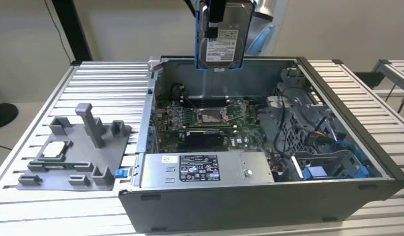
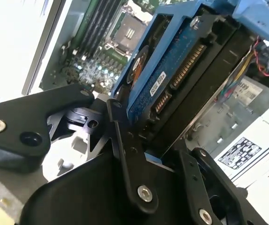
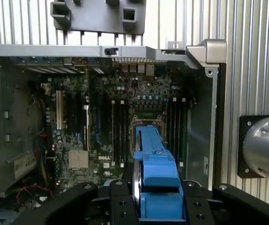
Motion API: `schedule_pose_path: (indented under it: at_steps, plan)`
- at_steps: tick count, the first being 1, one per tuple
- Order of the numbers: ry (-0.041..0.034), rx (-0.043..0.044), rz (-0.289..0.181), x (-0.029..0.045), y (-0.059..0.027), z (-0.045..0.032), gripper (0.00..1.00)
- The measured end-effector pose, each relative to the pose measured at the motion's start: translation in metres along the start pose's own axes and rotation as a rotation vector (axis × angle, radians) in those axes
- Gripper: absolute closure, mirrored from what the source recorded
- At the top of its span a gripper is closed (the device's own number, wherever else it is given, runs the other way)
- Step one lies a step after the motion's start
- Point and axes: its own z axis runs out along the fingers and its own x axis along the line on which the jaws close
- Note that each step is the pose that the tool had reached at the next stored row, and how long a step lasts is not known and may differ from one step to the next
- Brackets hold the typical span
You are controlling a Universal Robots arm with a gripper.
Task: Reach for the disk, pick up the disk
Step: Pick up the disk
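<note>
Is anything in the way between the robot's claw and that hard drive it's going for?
Nothing visible stands between them. The gripper is shut on the disk, with its fingers pressing it from both sides. In the exterior view the disk hangs upright above the open computer case, clear of the parts inside.

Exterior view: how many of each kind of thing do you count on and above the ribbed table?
Open grey metal computer case: 1
Silver-grey metal disk with blue side rails, clamped in the gripper: 1
Grey plastic holder tray: 1
Small square pale chip on that tray: 1
Narrow green circuit strip on that tray: 1
Total: 5
</note>
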Motion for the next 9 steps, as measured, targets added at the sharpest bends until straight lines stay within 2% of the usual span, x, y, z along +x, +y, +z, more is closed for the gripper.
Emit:
schedule_pose_path:
  at_steps: [9]
  plan:
    - [0.0,0.0,-0.001,-0.0006,-0.0278,0.0003,1.0]
